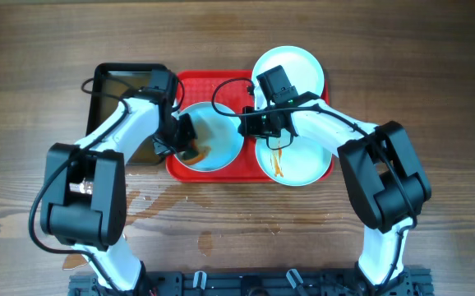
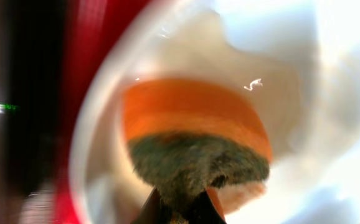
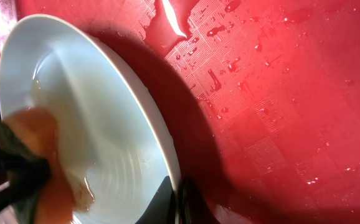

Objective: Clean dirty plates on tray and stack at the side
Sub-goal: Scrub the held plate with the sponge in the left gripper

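On the red tray (image 1: pixel 213 82) a pale plate (image 1: pixel 219 131) is tilted up. My right gripper (image 1: pixel 250 123) is shut on its right rim, which shows pinched in the right wrist view (image 3: pixel 175 199). My left gripper (image 1: pixel 186 141) is shut on an orange sponge with a dark green scouring side (image 2: pixel 192 143) and presses it into the plate's bowl (image 2: pixel 279 93), where brownish liquid pools. The sponge also shows in the right wrist view (image 3: pixel 37 162). A second plate (image 1: pixel 302 163) with an orange sauce streak lies at the tray's right front. A third plate (image 1: pixel 299 66) lies behind it.
A black pan of brownish water (image 1: pixel 118 90) stands against the tray's left side, under my left arm. The tray's bare floor (image 3: pixel 279 93) is wet with droplets. Water is spilled on the wooden table (image 1: pixel 168 197) in front of the tray.
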